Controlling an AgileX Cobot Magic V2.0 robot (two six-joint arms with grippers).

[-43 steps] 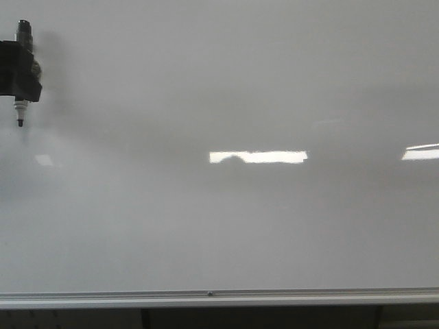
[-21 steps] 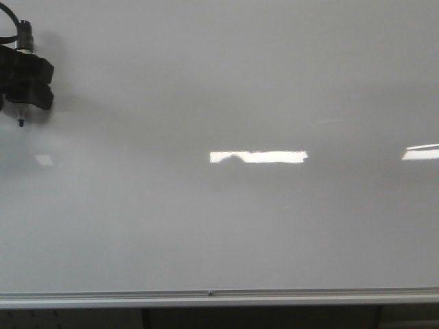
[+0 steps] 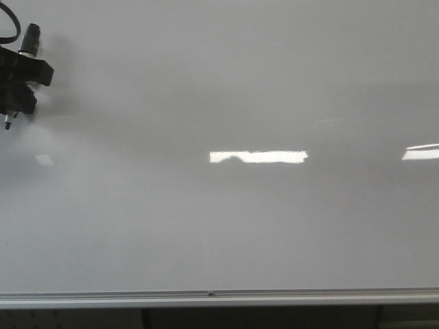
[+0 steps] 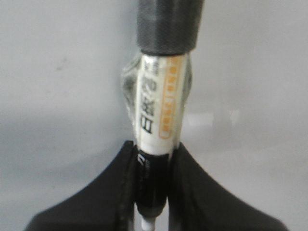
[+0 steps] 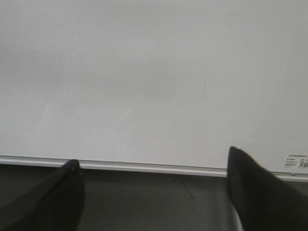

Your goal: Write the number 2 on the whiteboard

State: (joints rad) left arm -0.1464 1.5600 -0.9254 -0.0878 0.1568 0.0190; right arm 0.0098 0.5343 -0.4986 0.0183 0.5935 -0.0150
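Whiteboard: a large glossy white-grey panel that fills the front view, its silver frame edge running along the near side. No number 2 is visible anywhere on it; the bright bars on the surface are light reflections, not ink. Left hand: at the far left of the board, closed on a marker whose barrel is clamped between the two black fingers. The marker is held with its tip pointing toward the near side, beyond the fingers, so the nib can meet the board while the hand stays off it; whether the tip touches the surface cannot be told from these views. Right hand: open and empty, its jaws spread wide, hanging near the board's frame and well apart from the left hand, presumably parked out of the writing area. No containers appear in any view. Judged stage: writing not yet begun.
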